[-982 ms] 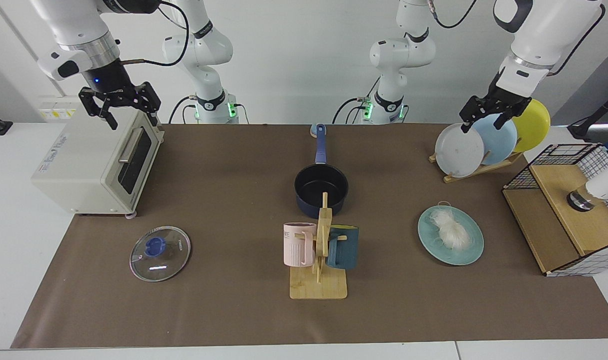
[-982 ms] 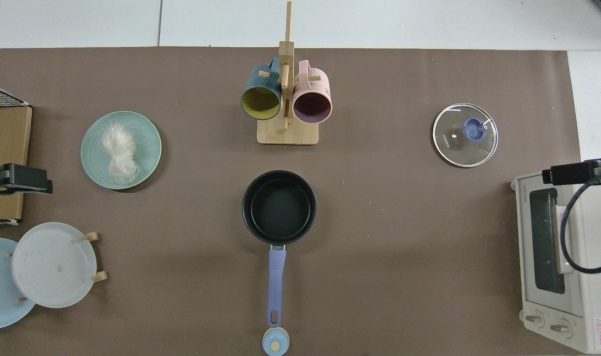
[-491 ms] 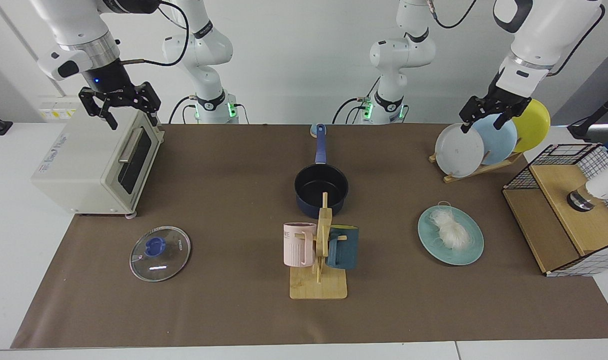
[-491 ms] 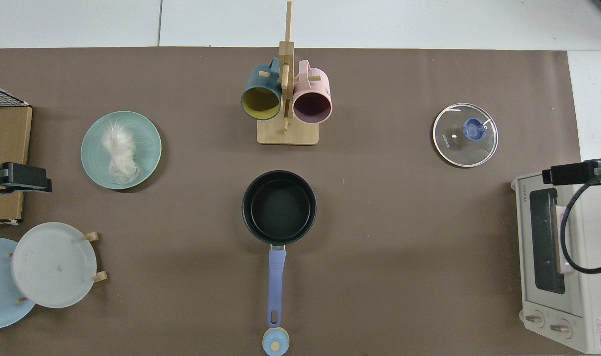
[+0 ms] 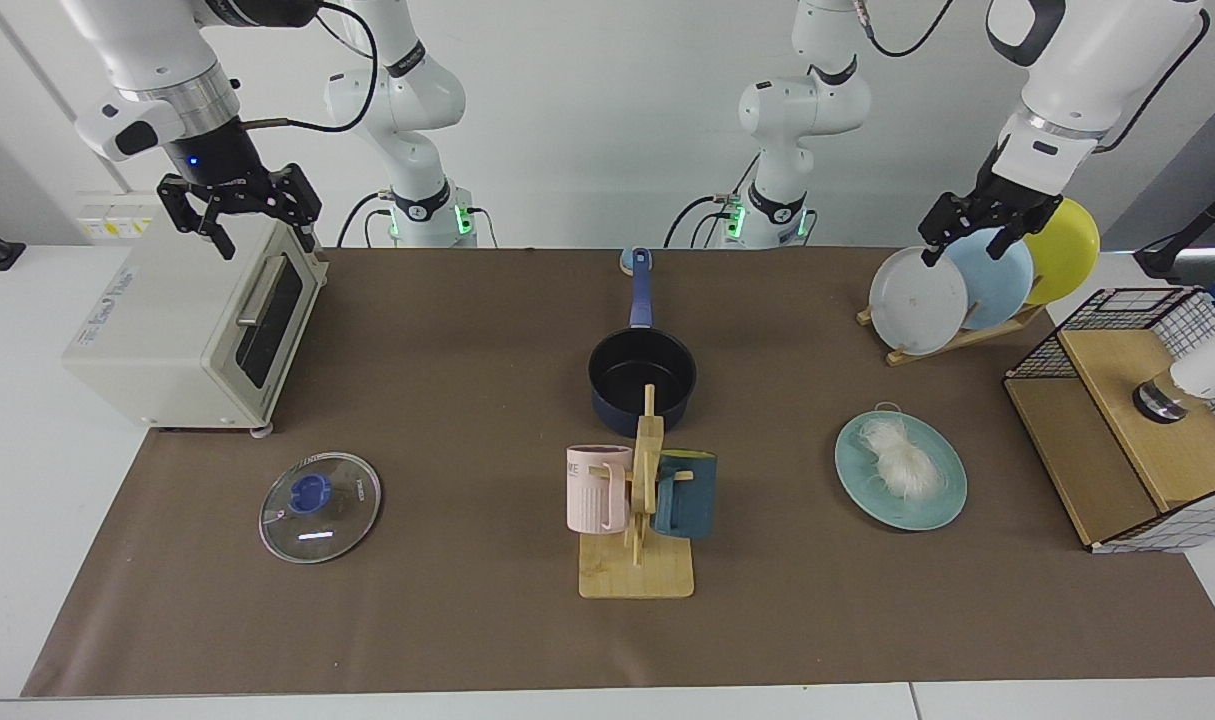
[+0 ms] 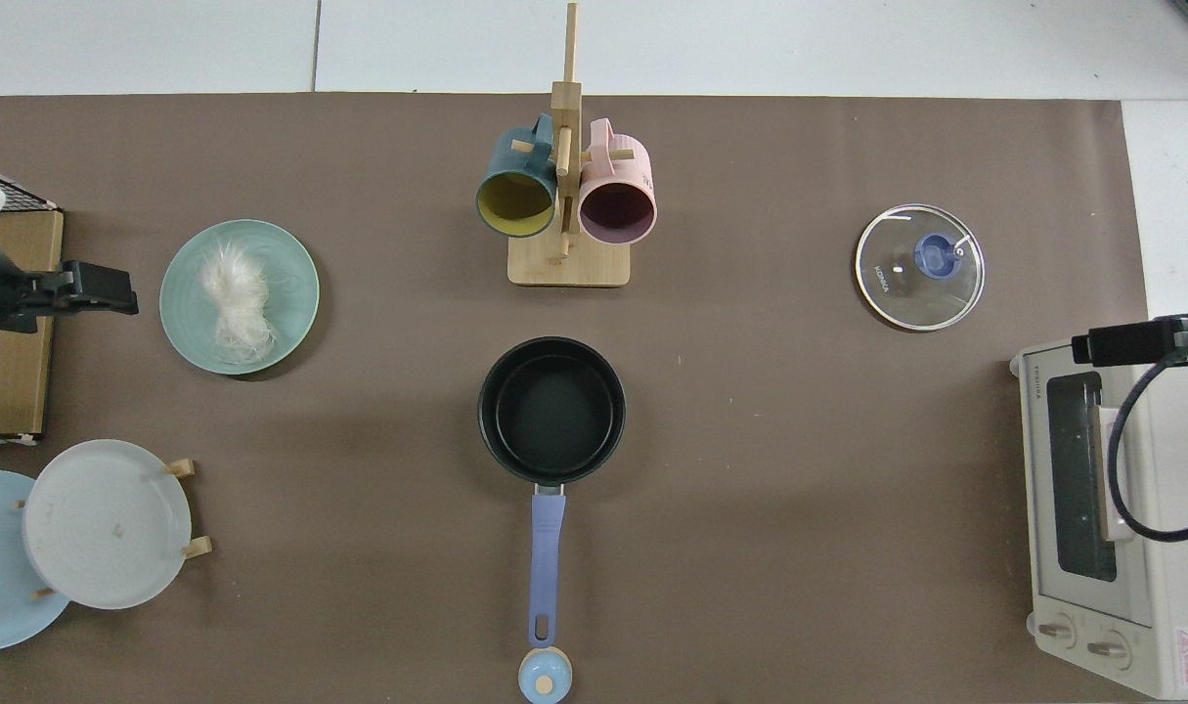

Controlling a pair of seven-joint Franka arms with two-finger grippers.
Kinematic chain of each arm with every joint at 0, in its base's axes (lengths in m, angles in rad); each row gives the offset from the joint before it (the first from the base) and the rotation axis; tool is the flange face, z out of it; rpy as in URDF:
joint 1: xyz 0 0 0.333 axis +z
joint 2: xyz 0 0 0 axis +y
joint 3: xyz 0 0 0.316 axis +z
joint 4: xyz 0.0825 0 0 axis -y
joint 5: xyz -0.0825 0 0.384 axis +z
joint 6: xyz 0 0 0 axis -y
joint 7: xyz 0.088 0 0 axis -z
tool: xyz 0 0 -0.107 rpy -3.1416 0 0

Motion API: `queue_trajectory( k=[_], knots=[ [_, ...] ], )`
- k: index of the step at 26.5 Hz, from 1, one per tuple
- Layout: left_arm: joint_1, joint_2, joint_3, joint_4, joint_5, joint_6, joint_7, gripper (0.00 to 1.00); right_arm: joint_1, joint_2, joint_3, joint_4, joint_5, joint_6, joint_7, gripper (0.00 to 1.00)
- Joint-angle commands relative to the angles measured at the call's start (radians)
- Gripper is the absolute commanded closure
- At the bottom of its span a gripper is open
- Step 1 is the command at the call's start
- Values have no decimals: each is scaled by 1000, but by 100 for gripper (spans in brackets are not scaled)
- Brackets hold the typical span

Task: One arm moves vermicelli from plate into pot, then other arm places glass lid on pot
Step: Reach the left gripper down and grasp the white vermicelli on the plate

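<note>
- Our left claw [image 5: 967, 240] hangs open and empty above the plate rack; overhead, it has shifted toward the round teal-green plate [image 6: 295, 256].
- Our right claw [image 5: 257, 232] waits, open, over the toaster oven [image 5: 182, 325].

A white worktop [image 5: 27, 480] covered by a brown mat [image 5: 447, 400] carries a navy pot [image 5: 642, 378] at centre, a wooden mug stand [image 5: 637, 560], a glass lid [image 5: 320, 506], a teal plate [image 5: 942, 505], a plate rack [image 5: 952, 340], a toaster oven [image 5: 167, 330] and a wire-sided wooden box [image 5: 1127, 430].
</note>
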Motion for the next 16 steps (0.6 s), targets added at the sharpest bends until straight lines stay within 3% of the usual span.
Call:
queue_trajectory(
  k=[1,8,16],
  knots=[
    [29,67,9,5,-14,132,-13,0,-2,-4,4,-10,-6,16,17,0],
    [15,219,-6,27,-4,251,-148,0,-2,-4,4,-10,-6,16,17,0],
    [-3,377,-19,150,-4,270,-246,0,-2,-4,4,-10,-6,16,17,0]
  ],
)
